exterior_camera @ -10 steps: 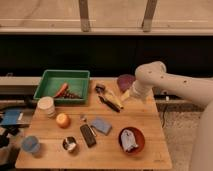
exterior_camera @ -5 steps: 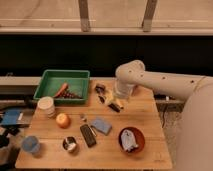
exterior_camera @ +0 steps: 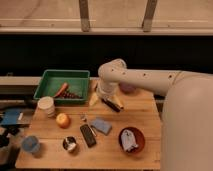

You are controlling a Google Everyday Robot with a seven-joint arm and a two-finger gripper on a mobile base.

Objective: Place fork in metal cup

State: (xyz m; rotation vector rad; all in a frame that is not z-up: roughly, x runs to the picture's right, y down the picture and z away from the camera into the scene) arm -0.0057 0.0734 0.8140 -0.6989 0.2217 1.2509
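Near the front left edge of the worktop [exterior_camera: 102,156], the metal cup [exterior_camera: 70,144] sits upright, mouth up, just beside the near end of a black remote-like bar [exterior_camera: 88,135]. A little right of the cup and further back lies the fork [exterior_camera: 85,119], a thin silvery sliver flat on the wood between an orange [exterior_camera: 62,120] and a blue sponge [exterior_camera: 102,125]. Its long axis seems to slant from far-left to near-right, though it is too slight to be sure. Further right and further back, the gripper [exterior_camera: 106,97] hangs well above a banana [exterior_camera: 94,99], fingers spread wide and nothing held that I can see. From the fingers the fork lies forward and leftward, apart, and the cup lies beyond it on much the same line.
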